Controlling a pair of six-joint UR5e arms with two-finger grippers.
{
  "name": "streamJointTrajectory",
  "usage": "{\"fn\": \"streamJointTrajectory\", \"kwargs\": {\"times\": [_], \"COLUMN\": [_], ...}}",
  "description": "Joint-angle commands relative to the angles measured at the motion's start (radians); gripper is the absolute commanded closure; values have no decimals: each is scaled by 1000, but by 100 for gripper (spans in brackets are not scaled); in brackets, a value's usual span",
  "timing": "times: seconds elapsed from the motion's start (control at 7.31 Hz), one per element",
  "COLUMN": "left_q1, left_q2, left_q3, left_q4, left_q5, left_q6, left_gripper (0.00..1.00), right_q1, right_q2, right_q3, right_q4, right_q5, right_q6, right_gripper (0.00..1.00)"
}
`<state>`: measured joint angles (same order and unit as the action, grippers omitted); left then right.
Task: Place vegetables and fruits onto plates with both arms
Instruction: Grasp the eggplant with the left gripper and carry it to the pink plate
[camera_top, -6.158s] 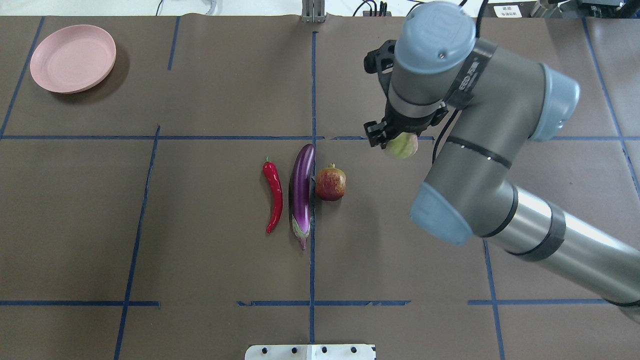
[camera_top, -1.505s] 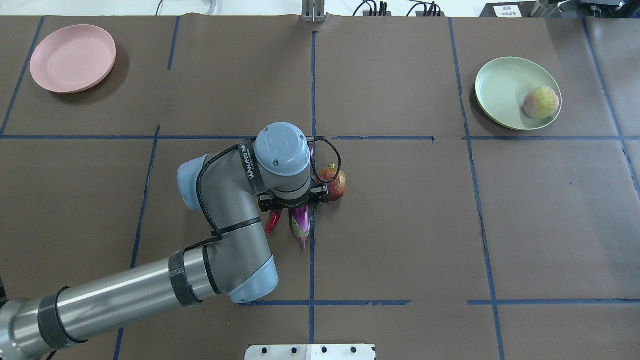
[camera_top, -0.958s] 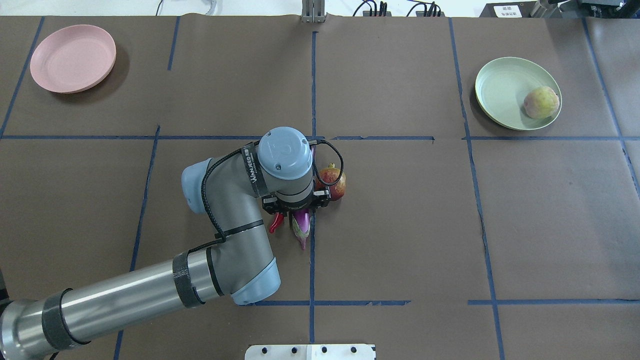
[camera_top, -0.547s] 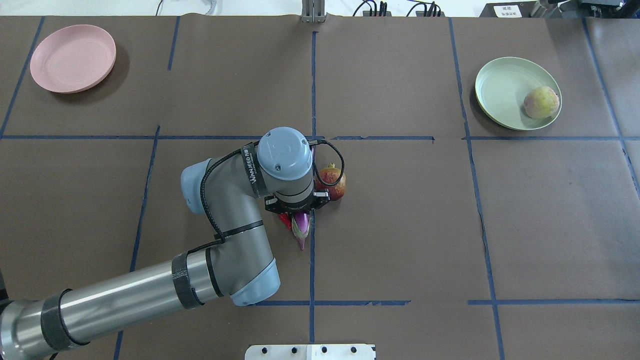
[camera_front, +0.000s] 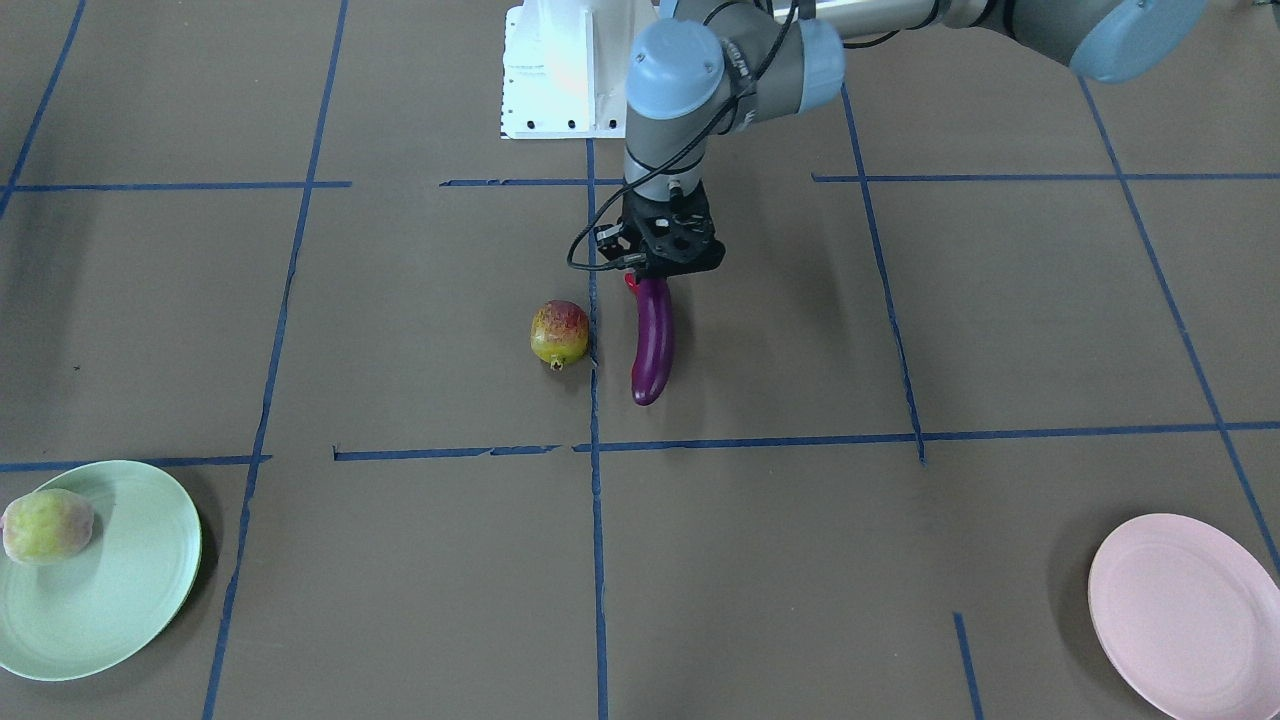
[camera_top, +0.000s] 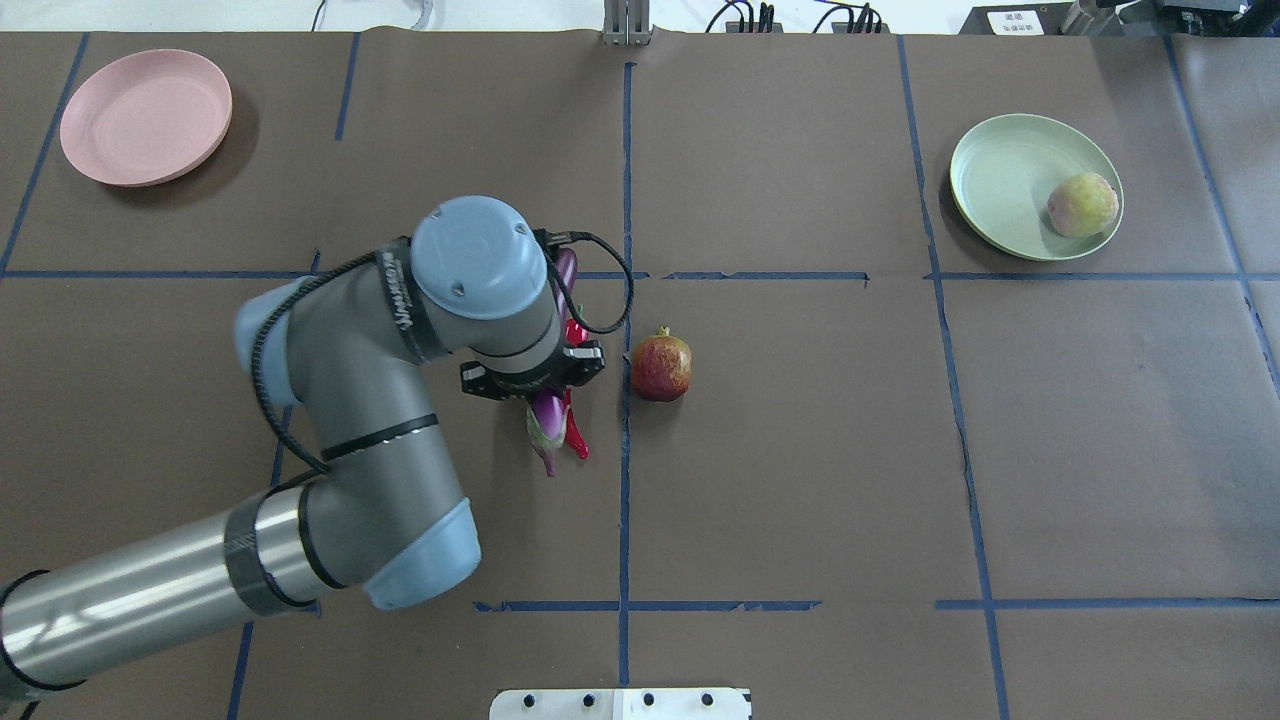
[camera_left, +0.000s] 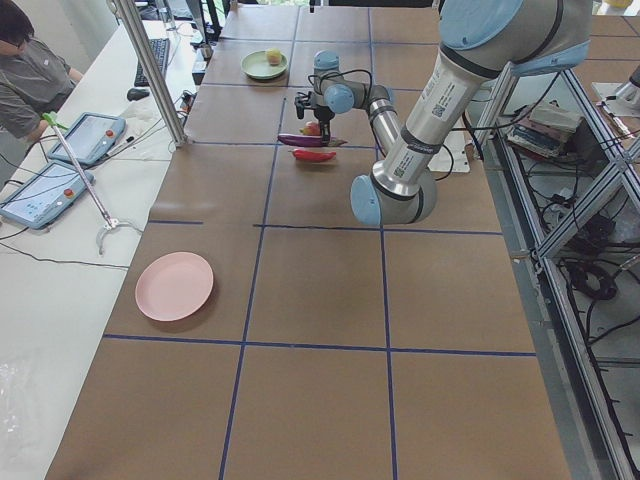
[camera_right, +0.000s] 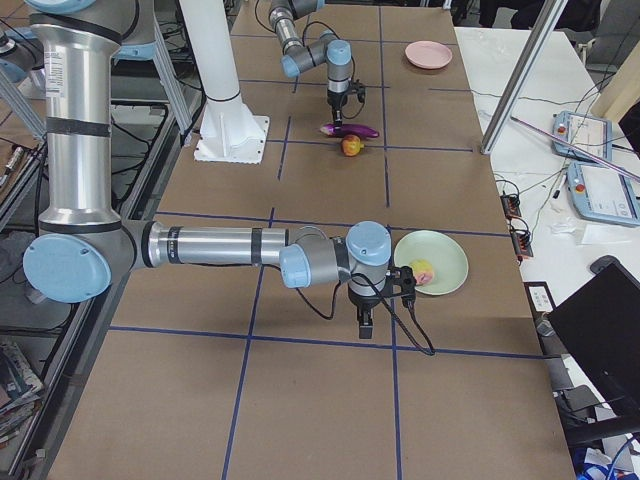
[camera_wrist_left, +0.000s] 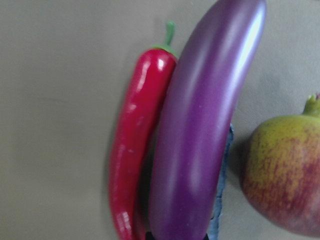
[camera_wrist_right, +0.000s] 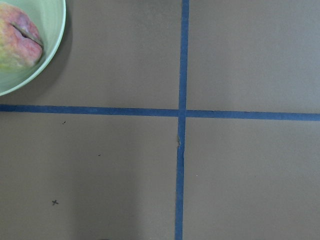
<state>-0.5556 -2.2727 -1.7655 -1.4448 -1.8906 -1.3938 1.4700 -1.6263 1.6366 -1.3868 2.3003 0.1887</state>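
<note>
Two plates sit on the one table (camera_top: 800, 480): one pink plate (camera_top: 145, 115) and one green plate (camera_top: 1005, 185). There are two fruits, one peach (camera_top: 1082, 204) and one pomegranate (camera_top: 661, 367), and two vegetables, one eggplant (camera_front: 652, 340) and one chili (camera_wrist_left: 137, 150). Only one of these four, the peach, is on a plate. Two robot arms are in view, a left arm (camera_top: 350, 400) and a right arm (camera_right: 220, 245), and one white base (camera_front: 560, 70). One person (camera_left: 30, 70) is at the side.
</note>
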Motion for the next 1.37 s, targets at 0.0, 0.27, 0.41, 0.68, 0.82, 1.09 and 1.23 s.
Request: {"fn": "streamJointTrajectory", "kwargs": {"times": [0.0,0.27,0.41,0.68,0.82,1.09,1.23], "left_q1": [-244,-480,-557,-644,-656,-668,-670], "left_q2": [60,75,70,41,7,-21,-21], "left_q3": [-56,224,392,742,899,1050,1061], "left_q4": [64,-16,-126,-375,-484,-572,-574], "left_q5": [-51,-162,-165,-202,-202,-191,-190], "left_q6": [-10,119,238,454,511,588,649], "left_gripper": [93,93,93,93,93,79,16], "right_q1": [0,0,0,0,0,0,0], "right_q2": [-1,-3,-3,-3,-3,0,0], "right_q3": [0,0,0,2,2,2,2], "right_q4": [0,0,0,3,5,5,6], "right_q5": [1,1,1,1,1,1,1], "right_q6": [0,0,0,-2,0,-2,0], "right_gripper": [0,0,0,0,0,0,0]}}
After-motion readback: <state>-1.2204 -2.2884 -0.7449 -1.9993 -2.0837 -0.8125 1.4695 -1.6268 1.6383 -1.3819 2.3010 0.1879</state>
